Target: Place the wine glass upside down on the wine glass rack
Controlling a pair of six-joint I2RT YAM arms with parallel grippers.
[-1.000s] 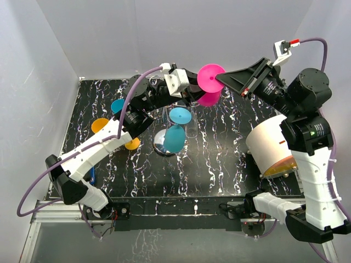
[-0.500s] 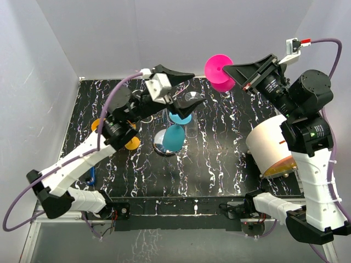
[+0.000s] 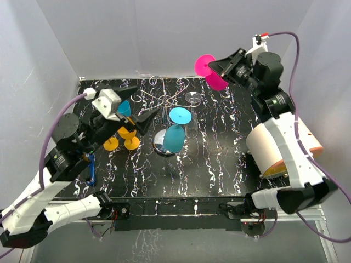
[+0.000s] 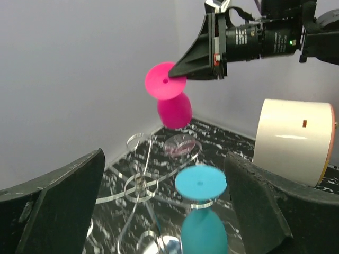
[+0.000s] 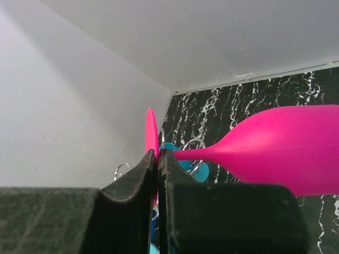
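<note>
Looking across the black marbled table [image 3: 230, 164], we see the wine glass rack [image 3: 166, 101] mid-table, a teal glass [image 3: 175, 138] hanging upside down on it. The pink wine glass [image 3: 218, 82] is aloft beyond the rack's right side, with our right gripper [image 3: 215, 69] clenched on its stem by the foot. Our left gripper [image 3: 135, 104] is released, jaws spread wide.

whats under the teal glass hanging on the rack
The rack's chrome dome base shows beneath the teal glass; its bowl covers much of the base, so anything there is hidden.
</note>
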